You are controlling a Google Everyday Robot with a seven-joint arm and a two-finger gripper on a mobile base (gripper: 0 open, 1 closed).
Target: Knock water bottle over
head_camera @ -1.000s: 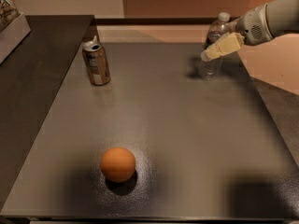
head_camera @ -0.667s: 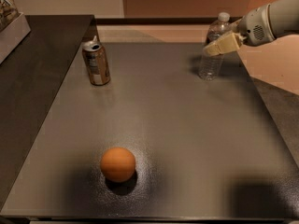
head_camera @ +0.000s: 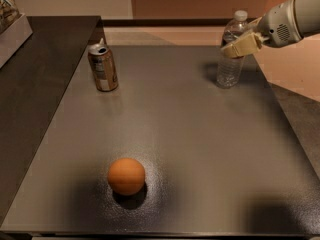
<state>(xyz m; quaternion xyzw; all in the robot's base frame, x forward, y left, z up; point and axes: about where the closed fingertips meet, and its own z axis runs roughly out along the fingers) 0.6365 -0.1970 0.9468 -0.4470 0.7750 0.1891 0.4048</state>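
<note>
The water bottle point(head_camera: 229, 70) is clear ribbed plastic with a white cap. It stands upright at the far right of the grey table point(head_camera: 210, 149). My gripper point(head_camera: 235, 47), cream-coloured on a white arm, reaches in from the upper right. It lies across the bottle's upper half, level with the shoulder. Whether it presses on the bottle cannot be told.
A gold-brown soda can point(head_camera: 103, 68), opened, stands at the far left of the table. An orange point(head_camera: 126, 176) sits near the front left. A dark counter point(head_camera: 40, 79) adjoins the table's left side, with a box point(head_camera: 11, 21) on it at the top left.
My gripper has risen a little along the bottle, from its middle toward its shoulder. The bottle still stands upright but has shifted slightly to the right.
</note>
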